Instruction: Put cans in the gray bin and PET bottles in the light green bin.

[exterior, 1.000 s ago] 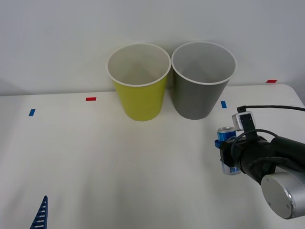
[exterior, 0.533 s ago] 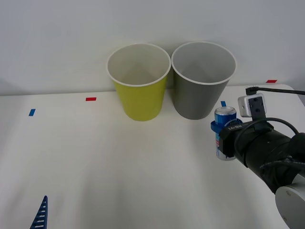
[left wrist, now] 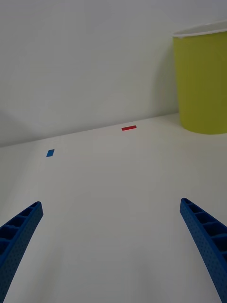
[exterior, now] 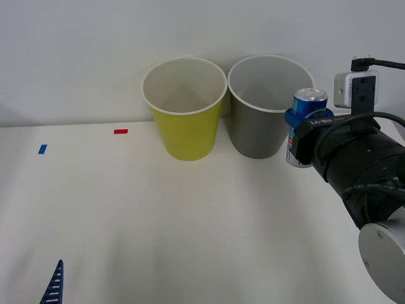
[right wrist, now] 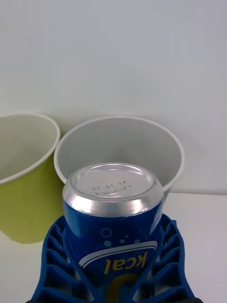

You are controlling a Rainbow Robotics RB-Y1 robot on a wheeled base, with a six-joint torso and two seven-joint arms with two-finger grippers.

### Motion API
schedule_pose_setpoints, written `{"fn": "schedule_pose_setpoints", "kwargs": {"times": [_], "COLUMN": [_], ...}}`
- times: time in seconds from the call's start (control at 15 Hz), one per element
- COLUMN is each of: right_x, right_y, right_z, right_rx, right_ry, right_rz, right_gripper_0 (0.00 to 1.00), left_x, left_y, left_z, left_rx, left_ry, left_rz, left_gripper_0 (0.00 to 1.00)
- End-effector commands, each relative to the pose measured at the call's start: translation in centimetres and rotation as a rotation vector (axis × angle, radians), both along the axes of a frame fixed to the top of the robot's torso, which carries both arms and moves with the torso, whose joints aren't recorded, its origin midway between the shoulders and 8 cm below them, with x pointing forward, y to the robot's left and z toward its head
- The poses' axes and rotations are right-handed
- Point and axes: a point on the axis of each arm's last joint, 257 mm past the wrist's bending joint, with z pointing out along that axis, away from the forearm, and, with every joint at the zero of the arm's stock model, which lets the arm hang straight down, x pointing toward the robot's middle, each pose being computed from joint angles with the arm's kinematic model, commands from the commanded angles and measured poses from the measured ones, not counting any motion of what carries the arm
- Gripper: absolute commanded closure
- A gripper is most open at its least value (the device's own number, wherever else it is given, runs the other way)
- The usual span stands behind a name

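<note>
R gripper (exterior: 302, 126) clamped on can (exterior: 307, 123), just right of gray bin (exterior: 269, 107) rim; center over opening before release. L gripper (left wrist: 113, 246) spread wide, idle.

Right gripper (exterior: 297, 130) clamped, left gripper (left wrist: 113, 246) spread.

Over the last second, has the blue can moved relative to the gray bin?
Yes. The blue can, held in the right gripper, has risen from the table up to beside the gray bin's rim.
</note>
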Motion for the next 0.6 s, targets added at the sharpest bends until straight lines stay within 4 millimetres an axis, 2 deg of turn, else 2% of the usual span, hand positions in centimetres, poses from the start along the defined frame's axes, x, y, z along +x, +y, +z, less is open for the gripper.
{"fn": "schedule_pose_setpoints", "kwargs": {"times": [0.07,0.4,0.6], "right_x": [0.5,1.2,2.9], "right_y": [0.7,1.7,2.6], "right_z": [2.7,6.7,8.6], "right_rx": [0.059,0.059,0.053], "right_ry": [-0.054,-0.146,-0.206], "right_rz": [-0.022,-0.004,0.016], "right_gripper_0": [1.0,1.0,1.0], "left_x": [0.0,0.0,0.0], "left_y": [0.0,0.0,0.0], "left_z": [0.0,0.0,0.0], "left_rx": [0.0,0.0,0.0], "left_ry": [0.0,0.0,0.0], "left_rz": [0.0,0.0,0.0], "left_gripper_0": [0.0,0.0,0.0]}}
